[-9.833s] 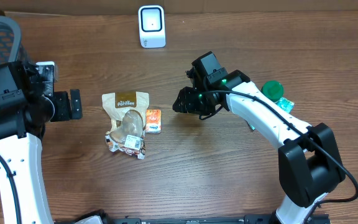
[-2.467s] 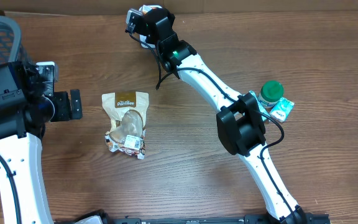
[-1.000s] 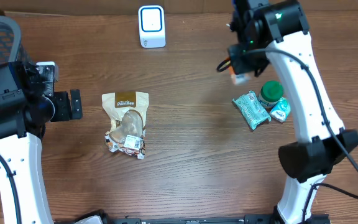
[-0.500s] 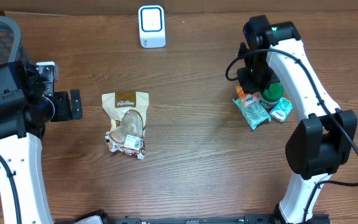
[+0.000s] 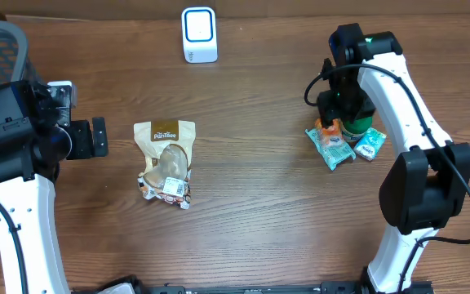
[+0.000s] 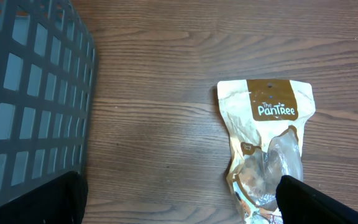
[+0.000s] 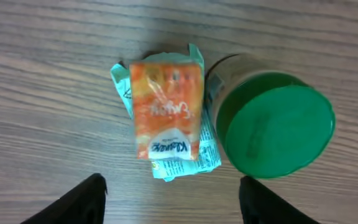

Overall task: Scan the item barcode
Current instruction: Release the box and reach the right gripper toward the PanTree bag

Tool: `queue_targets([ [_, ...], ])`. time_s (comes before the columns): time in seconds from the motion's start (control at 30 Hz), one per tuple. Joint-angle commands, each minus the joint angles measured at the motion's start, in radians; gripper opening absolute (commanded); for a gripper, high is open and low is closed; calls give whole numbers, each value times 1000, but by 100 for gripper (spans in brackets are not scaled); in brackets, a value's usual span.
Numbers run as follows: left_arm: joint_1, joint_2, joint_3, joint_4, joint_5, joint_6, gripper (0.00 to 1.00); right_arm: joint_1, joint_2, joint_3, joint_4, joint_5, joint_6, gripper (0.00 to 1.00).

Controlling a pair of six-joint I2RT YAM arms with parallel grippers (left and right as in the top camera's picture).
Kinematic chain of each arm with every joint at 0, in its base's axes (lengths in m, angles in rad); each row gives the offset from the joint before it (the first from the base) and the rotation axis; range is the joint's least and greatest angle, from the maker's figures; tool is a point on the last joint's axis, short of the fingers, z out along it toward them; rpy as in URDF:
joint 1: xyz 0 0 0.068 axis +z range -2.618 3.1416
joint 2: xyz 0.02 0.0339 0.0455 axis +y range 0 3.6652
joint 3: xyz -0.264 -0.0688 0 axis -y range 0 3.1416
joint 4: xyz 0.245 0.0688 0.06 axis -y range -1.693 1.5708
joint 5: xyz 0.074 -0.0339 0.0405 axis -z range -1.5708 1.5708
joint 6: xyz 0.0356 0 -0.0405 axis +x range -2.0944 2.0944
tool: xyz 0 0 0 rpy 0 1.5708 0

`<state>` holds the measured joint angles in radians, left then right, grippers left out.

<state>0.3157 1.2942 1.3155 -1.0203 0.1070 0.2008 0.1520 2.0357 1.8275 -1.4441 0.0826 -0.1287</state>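
On the brown wooden counter [image 5: 251, 220], the grey mesh basket [image 6: 30, 93] sits at the far left. The left fingers [image 6: 48, 199] are spread wide and empty beside it, to the left of the tan and brown snack pouch [image 6: 269, 149]. The white box-shaped scanner [image 5: 199, 34] stands well apart at the far edge, with nothing between it and the pouch.

At the right, a green-lidded jar [image 7: 272, 121] touches a crinkled teal foil packet [image 7: 207, 152]. The small orange packet [image 7: 166, 109] lies on top of that one. The right fingers [image 7: 82, 202] straddle it, parted, gripping nothing.

The risk is probably in pulling away. A finger could snag the orange packet or nudge the jar, since the pile is tight and the foil is slippery.
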Motion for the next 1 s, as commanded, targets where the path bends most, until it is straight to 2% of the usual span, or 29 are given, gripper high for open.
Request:
queue_targets([
  [0.0,0,-4,11,3,-3,-15,100,-1,0,-7,1,0,5,67],
  [0.13,0,-4,11,3,-3,-15,99,0,-1,33,-25,-40,31,68],
  [0.43,0,-4,11,3,-3,-15,99,8,-1,239,-155,-510,31,66],
  [0.5,0,-4,11,3,-3,-15,100,12,-2,241,-147,-649,31,73],
  [0.57,0,-4,11,3,-3,-15,100,21,0,233,-113,-771,27,75],
  [0.73,0,-4,11,3,-3,-15,99,110,5,175,12,-793,52,75],
  [0.87,0,-4,11,3,-3,-15,100,231,23,98,179,-676,250,74],
  [0.97,0,-4,11,3,-3,-15,100,307,48,51,285,-631,325,74],
])
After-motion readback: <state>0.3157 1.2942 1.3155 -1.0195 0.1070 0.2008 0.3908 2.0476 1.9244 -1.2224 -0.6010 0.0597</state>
